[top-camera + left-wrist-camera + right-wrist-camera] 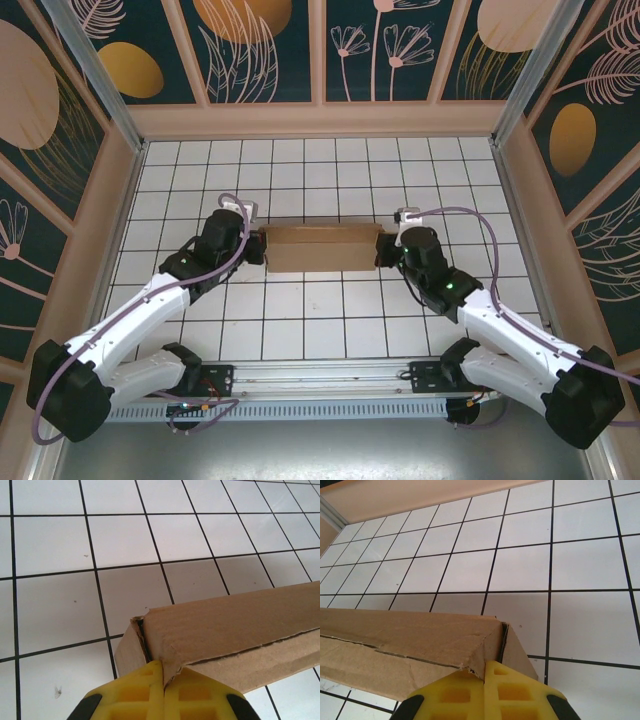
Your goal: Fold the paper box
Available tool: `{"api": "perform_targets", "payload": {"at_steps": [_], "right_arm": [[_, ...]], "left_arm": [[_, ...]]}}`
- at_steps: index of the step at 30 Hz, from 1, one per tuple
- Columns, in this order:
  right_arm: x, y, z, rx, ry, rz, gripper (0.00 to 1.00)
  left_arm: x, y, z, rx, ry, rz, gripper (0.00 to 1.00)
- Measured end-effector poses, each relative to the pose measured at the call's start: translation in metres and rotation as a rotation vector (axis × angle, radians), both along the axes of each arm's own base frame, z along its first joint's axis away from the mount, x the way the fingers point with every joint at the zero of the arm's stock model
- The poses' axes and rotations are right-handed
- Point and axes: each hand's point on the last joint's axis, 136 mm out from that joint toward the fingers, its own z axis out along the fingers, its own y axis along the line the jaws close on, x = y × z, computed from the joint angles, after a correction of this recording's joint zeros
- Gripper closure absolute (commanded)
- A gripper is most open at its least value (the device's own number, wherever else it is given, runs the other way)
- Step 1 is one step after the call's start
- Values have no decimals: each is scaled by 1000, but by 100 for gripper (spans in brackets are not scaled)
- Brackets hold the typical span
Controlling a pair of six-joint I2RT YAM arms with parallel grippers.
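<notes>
Mid-table point(300, 330), on glossy white tiles ruled with thin black lines: the paper box point(322, 248), plain brown cardboard folded into a long, shallow rectangle, lying lengthways from left to right. Matte, fibrous surface, with ragged, slightly torn edges at the end corners. Along one long side, a thin dark seam where one panel overlaps another. At each end, a narrow dark crack where the end flap does not sit quite flush.

At the box's left end: the left claw point(262, 247), clenched, its yellow moulded-plastic pads point(135, 695) with square recesses pressed flat together, tips touching the box's corner. At the right end: the right claw point(380, 250), likewise clenched, yellow pads point(515, 695) together against the opposite corner. Unclear at either end whether any cardboard edge is caught between the pads.

Behind both claws, arms point(130, 320) of smooth white shell with black joints and looping purple cables.
</notes>
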Motion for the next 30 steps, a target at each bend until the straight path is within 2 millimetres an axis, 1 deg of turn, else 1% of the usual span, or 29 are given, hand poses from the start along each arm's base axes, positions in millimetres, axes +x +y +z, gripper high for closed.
{"api": "perform_targets", "payload": {"at_steps": [3,9,12,18,22,27,30], "right_arm": [[1,0,-1,7,-11,-1,96],[3,0,-1,-16,-23,5,76],[0,5,2,-30,-19,45,65],[-8,12,9,-58,1,117,50],[-8,12,20,-37,11,147,47],[2,2,38,64,21,137,46],[7,-2,45,130,30,133,46]], "left_arm": [[1,0,-1,-10,-11,9,100],[2,0,0,-8,-22,15,100],[2,0,-1,-6,-21,13,100],[4,-3,0,11,-26,-5,100],[6,-5,1,26,-25,-15,100],[6,-7,0,35,-24,-29,100],[6,-7,0,40,-26,-33,100]]}}
